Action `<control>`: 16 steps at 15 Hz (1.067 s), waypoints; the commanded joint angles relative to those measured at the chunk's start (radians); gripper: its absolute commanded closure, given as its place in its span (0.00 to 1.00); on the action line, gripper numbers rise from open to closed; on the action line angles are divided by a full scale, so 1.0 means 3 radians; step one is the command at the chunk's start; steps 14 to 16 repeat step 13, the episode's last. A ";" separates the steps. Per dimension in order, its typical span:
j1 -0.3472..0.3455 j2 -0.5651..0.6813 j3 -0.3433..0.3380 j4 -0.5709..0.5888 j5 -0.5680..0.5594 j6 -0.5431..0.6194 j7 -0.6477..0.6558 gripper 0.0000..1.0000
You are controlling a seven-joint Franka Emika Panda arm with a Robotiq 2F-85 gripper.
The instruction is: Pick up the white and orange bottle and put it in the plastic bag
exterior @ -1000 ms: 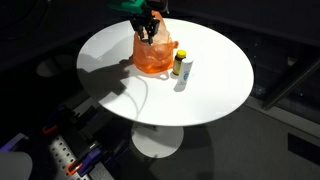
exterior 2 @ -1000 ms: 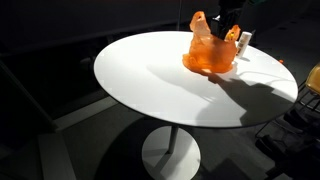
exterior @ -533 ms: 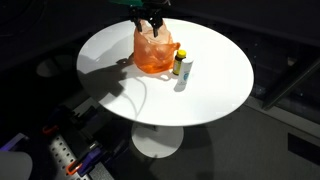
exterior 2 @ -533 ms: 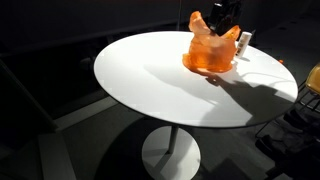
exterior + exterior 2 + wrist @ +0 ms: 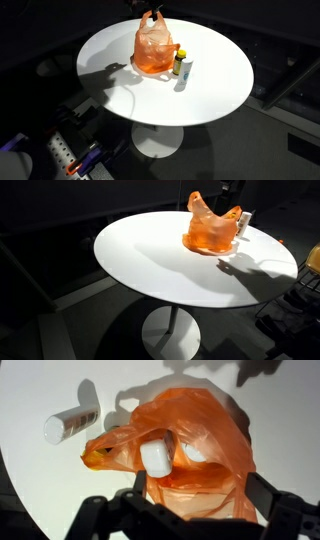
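- One round white table (image 5: 225,80) on a single pedestal, seen in both exterior views (image 5: 150,265). The bag stands on it, off centre.
- One orange plastic bag (image 5: 154,52), the landmark here. It stands crumpled with its handles pointing up (image 5: 208,232), and in the wrist view its mouth gapes open (image 5: 205,420). No print shows on it.
- One gripper (image 5: 187,508), straight above the bag. Its two dark fingers (image 5: 100,518) are spread wide and released, grasping nothing.
- Three bottles can be counted for certain, one of them dark with a yellow cap, on the table beside the bag.
- One white bottle (image 5: 155,456) lies inside the bag, its end showing through the open mouth. Any orange on it cannot be told apart from the plastic.
- Next to it inside the bag, a pale shape (image 5: 196,453) shows through the film. What it is cannot be told.
- A second bottle (image 5: 181,65) stands on the table just beside the bag, outside it (image 5: 245,220). The wrist view shows it white with a greyish band (image 5: 72,422). The writing on its label is too small to read.
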 commanded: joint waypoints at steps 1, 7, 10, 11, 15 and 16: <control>0.0012 -0.0217 0.0027 -0.0013 0.0049 -0.0416 0.0106 0.00; 0.0022 -0.0405 0.0085 0.0007 0.0162 -0.0850 0.0113 0.00; 0.0016 -0.0362 0.0096 0.0004 0.0101 -0.0758 0.0056 0.00; 0.0019 -0.0368 0.0102 -0.0001 0.0101 -0.0758 0.0056 0.00; 0.0023 -0.0369 0.0108 -0.0009 0.0101 -0.0758 0.0055 0.00; 0.0023 -0.0369 0.0108 -0.0009 0.0101 -0.0758 0.0055 0.00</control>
